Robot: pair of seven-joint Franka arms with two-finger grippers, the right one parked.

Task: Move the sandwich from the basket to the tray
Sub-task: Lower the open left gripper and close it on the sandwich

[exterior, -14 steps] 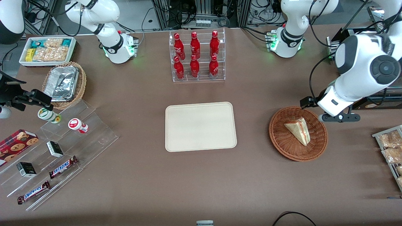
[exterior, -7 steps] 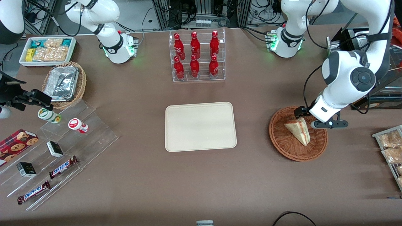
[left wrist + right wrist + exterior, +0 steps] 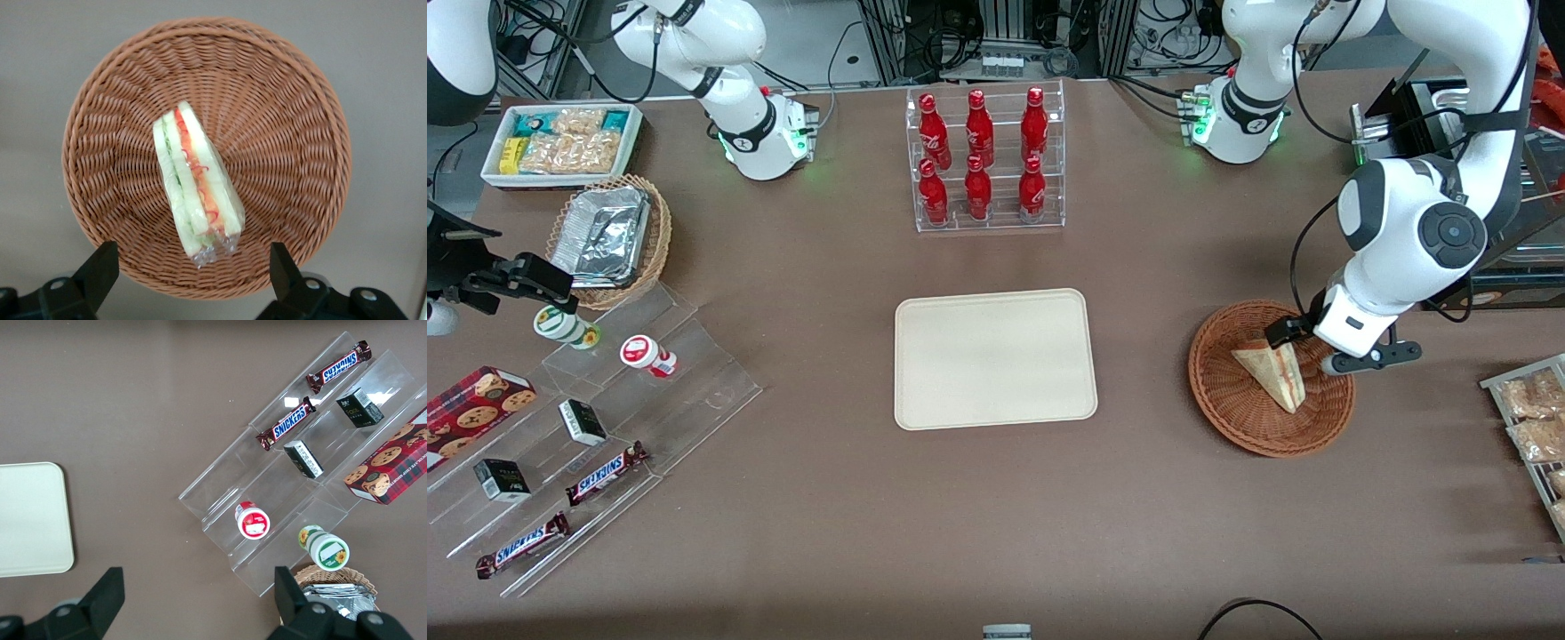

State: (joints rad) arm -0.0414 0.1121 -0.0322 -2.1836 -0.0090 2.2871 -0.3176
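Left wrist view: triangular clear-wrapped sandwich [image 3: 197, 189] with red, orange and green filling lies in the round reddish-brown woven wicker basket [image 3: 293, 127], cut edge up. Left arm's gripper [image 3: 193, 267] hangs above it, its 2 black fingers [image 3: 100, 267] spread wide, gripping nothing. Height over the sandwich is hard to judge. Front view: flat cream-beige rectangular tray [image 3: 996, 358] sits well apart from the basket, mid-table.

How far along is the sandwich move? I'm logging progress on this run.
Nothing is delivered yet: the tray holds nothing and the sandwich lies in the basket. In hand: the gripper hangs open above the sandwich. Left: grasp, lift, carry, and set it on the tray.
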